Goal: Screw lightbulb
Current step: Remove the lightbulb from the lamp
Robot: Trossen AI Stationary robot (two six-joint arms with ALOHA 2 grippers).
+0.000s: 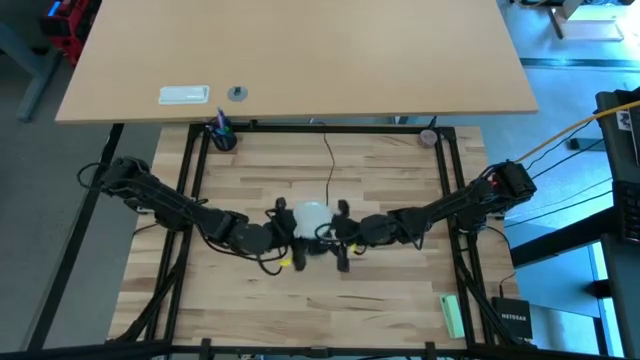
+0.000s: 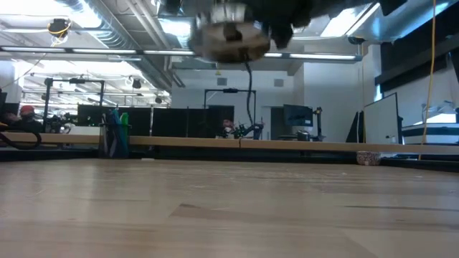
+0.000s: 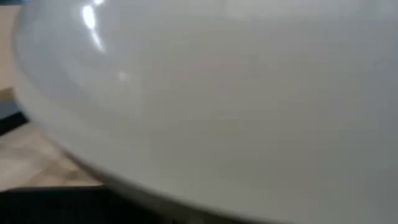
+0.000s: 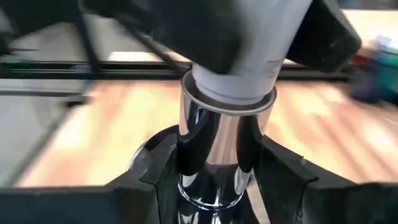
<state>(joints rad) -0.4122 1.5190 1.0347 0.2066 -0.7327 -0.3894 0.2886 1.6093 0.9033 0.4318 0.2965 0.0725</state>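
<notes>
The frosted white lightbulb (image 1: pixel 312 214) hangs over the middle of the table, between my two grippers. Its dome fills the left wrist view (image 3: pixel 211 93). Its neck (image 4: pixel 239 71) stands in the mouth of a shiny silver socket (image 4: pixel 214 146). A thin black cord (image 1: pixel 328 165) runs from the socket to the far edge. My left gripper (image 1: pixel 296 222) is shut on the bulb from the table's left. My right gripper (image 1: pixel 338 236) comes from the right and is shut on the socket. The low view shows the socket (image 2: pixel 228 34) well above the tabletop. My left gripper holds the bulb's white body (image 4: pixel 261 25) between its two dark fingers (image 4: pixel 186 31), coming about level from the table's left. The bulb is lifted clear, dome up, neck down in the socket. My right gripper pinches the socket's round silver wall (image 4: pixel 186 155) between its two fingers (image 4: pixel 163 171), about level from the table's right. The socket is upright and clear of the table, and its cord (image 2: pixel 249 86) hangs below it.
A dark cup of pens (image 1: pixel 222 135) stands at the far left corner and a small roll (image 1: pixel 428 137) at the far right. A green block (image 1: pixel 452 315) lies near the right front. Black frame rails (image 1: pixel 320 126) border the wooden top.
</notes>
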